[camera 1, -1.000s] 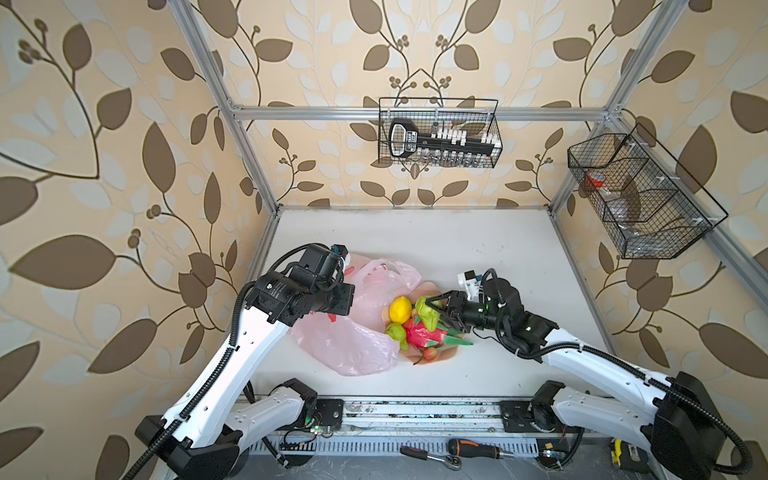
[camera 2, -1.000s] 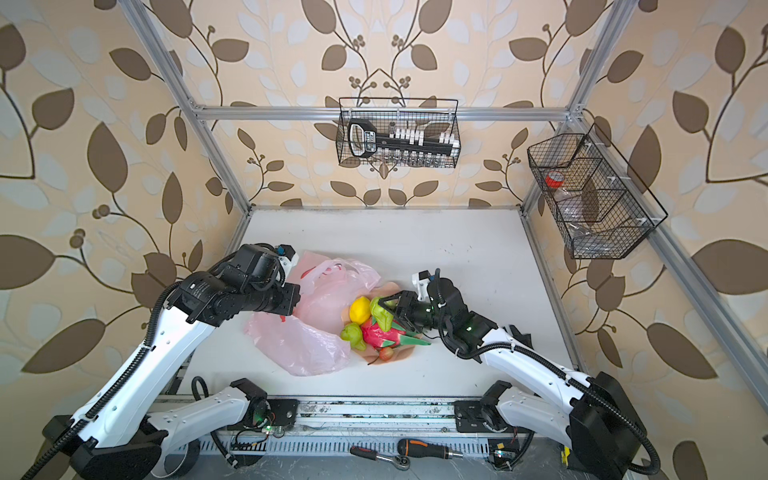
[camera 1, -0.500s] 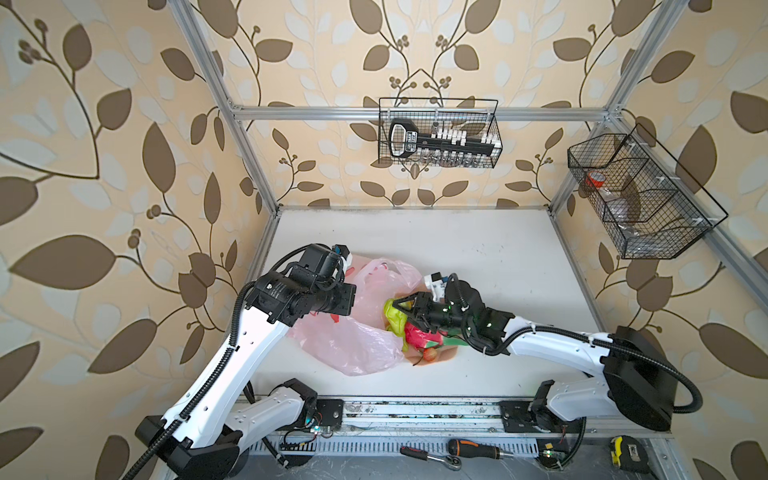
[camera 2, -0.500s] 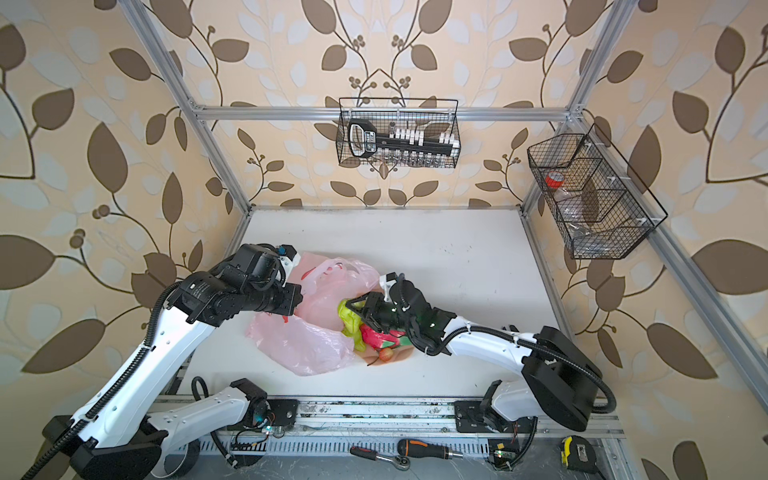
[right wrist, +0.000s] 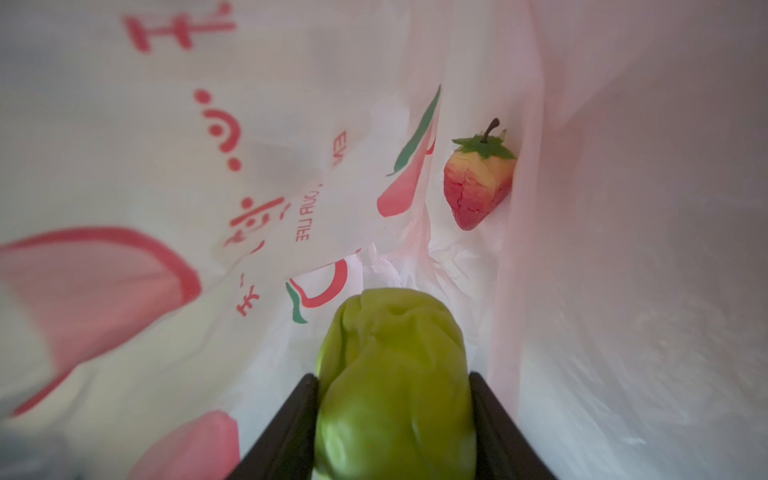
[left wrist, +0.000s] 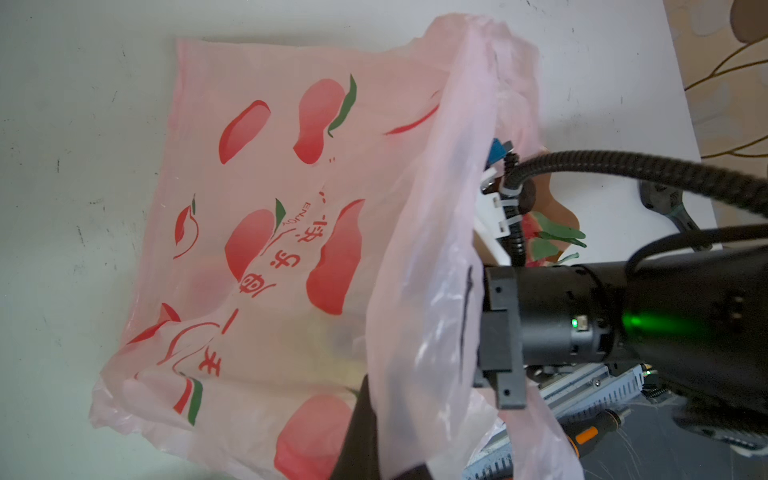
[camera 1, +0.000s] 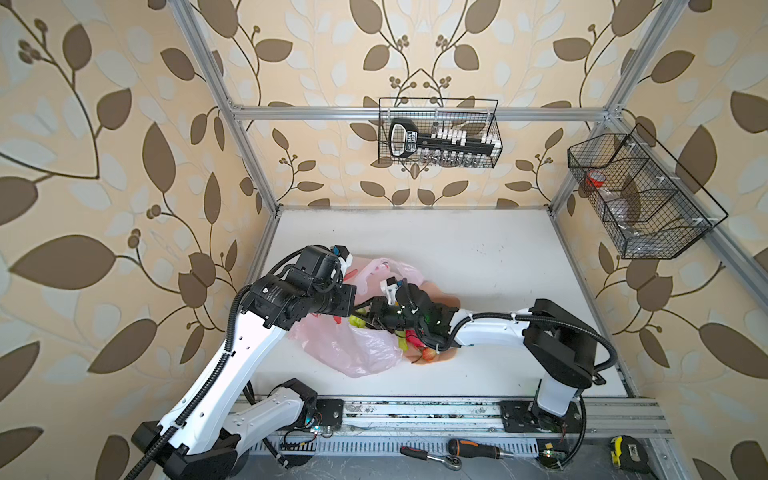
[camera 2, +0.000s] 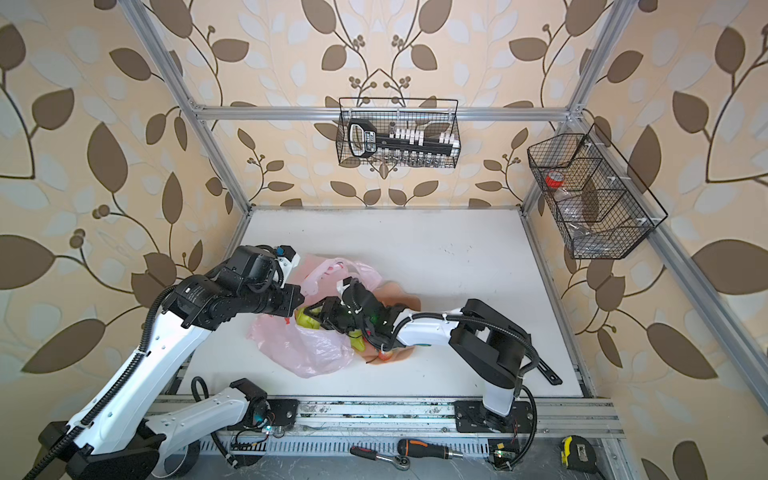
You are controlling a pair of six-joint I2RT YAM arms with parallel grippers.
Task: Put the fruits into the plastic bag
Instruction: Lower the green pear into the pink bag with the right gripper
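Right gripper (right wrist: 395,386) clamps green bell pepper inside plastic bag (right wrist: 623,249); strawberry (right wrist: 478,187) lies ahead. Left gripper (left wrist: 368,415) pinched tight on its rim. Scuffed white table (camera 1: 478,249) beneath; leaf-papered walls (camera 1: 124,124) around.

The plastic bag (camera 1: 358,350) is thin, crinkly, translucent pink film printed with red fruit pictures, green leaves and red lettering. It lies crumpled on the desk (camera 1: 457,249), its body low and its mouth raised open. Just inside the mouth, a lumpy, glossy green bell pepper is clamped between the dark jaws of the right gripper (right wrist: 392,377). Deeper in the bag, a small strawberry (right wrist: 478,187) rests against a fold of film. It is red at the tip and pale yellow under its green leafy cap and dark stem. Just outside the bag's mouth, close together, lie a pink-red dragon fruit (left wrist: 530,227) with green scales, a yellow-green piece (camera 1: 402,344) and a small red piece (camera 1: 430,354).
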